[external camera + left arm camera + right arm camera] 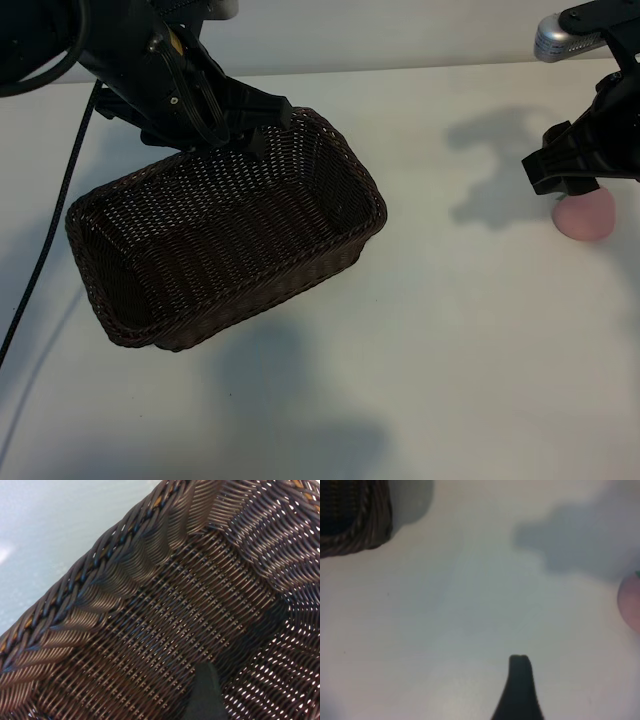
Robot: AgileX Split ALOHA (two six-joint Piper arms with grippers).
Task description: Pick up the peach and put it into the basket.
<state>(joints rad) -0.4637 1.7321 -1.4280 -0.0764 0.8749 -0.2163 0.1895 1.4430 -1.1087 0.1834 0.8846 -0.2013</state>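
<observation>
From the exterior view we see the basket (225,235) on the white table (450,350), lying at an angle in the left half. It is dark brown wicker, rectangular with rounded corners, a braided rim and sloping sides, and nothing lies in it. The left gripper (235,125) sits over the basket's far rim, its black fingers reaching at the rim; we cannot make out from here whether they touch the weave. The peach (586,216) lies on the table at the far right, well apart from the basket. It is small, smooth, pale pink and rounded. The right gripper (572,178) hangs well above it, partly covering its top, with jaws spread and nothing between them.

In the left wrist view we look straight into the basket (150,620): tight woven strands, the braided rim running across a corner, light showing through the mesh of one wall. One dark fingertip (204,692) stands over the inner weave. The jaws stand released, gripping nothing that we can see.

In the right wrist view one dark fingertip (519,682) hovers over bare table (445,605). The peach (631,600) shows only as a pink curve at the edge, with a green speck at its side. A corner of the basket (355,520) shows far off.
</observation>
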